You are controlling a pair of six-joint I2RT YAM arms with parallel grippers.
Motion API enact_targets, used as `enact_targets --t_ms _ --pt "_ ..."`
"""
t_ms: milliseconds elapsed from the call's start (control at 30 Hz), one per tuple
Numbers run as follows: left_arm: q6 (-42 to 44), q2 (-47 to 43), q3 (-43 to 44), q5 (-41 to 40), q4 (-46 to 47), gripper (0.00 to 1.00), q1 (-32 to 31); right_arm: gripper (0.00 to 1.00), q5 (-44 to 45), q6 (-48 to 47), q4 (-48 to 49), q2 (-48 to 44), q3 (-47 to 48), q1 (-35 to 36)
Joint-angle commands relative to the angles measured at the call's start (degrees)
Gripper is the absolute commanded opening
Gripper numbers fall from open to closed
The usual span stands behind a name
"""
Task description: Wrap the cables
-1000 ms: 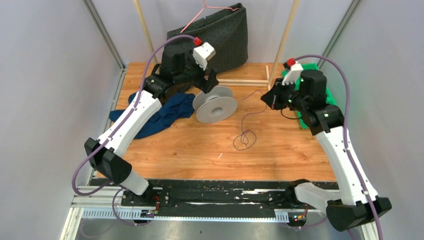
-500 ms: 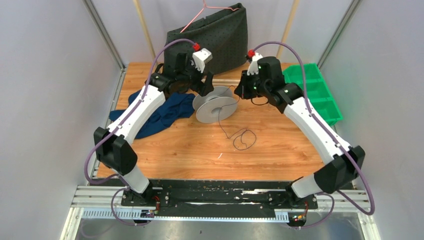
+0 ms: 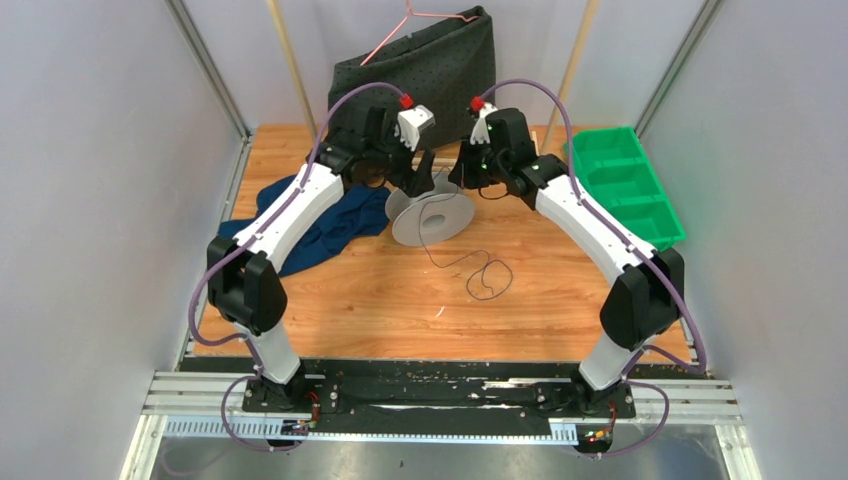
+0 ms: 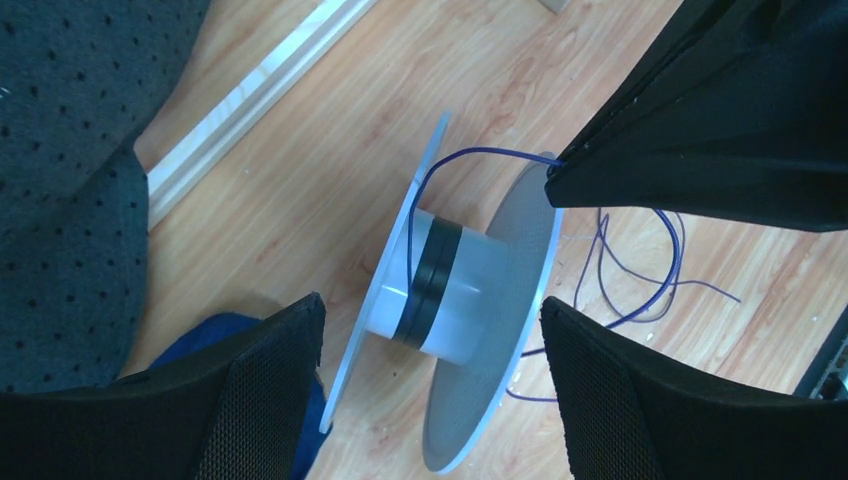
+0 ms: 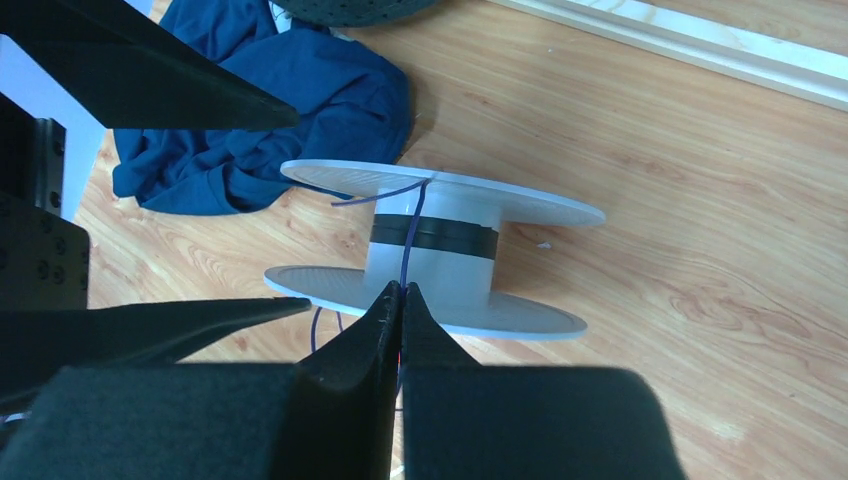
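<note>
Pinching cable (image 4: 409, 240) at spool (image 5: 500, 200) | right hand (image 5: 401, 290) pressed together | left hand (image 4: 430, 305) spread over spool

White arm links (image 3: 300, 205), black joints (image 3: 245, 290), purple hoses (image 3: 520, 82), black textured fingers (image 4: 640, 400)

The bench (image 3: 560, 290) is smooth varnished wood; the spool (image 4: 470, 310) matt pale plastic; the cables (image 4: 411, 240) thin, smooth-coated; the blue cloth (image 5: 300, 100) soft.
</note>
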Motion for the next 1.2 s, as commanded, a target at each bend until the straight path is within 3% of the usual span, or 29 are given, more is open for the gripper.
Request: enact_targets --t_ms 0,533,933,1167 --pt "1.1 2.3 2.1 0.4 -1.0 0.82 0.3 0.01 -1.7 2.3 3.2 2.0 2.1 0.9" --pt "2.3 5.5 1.0 -0.1 0.8 0.76 1.8 0.01 -4.8 7.0 6.8 3.3 0.4 0.6" --pt "2.2 6.8 1.6 1.5 1.1 0.65 2.7 0.01 -7.9 11.0 9.6 3.9 -1.0 -0.6" --pt "1.6 6.7 1.7 2.0 1.3 0.7 3.3 0.01 -6.7 12.7 6.0 3.5 -0.9 -1.3"
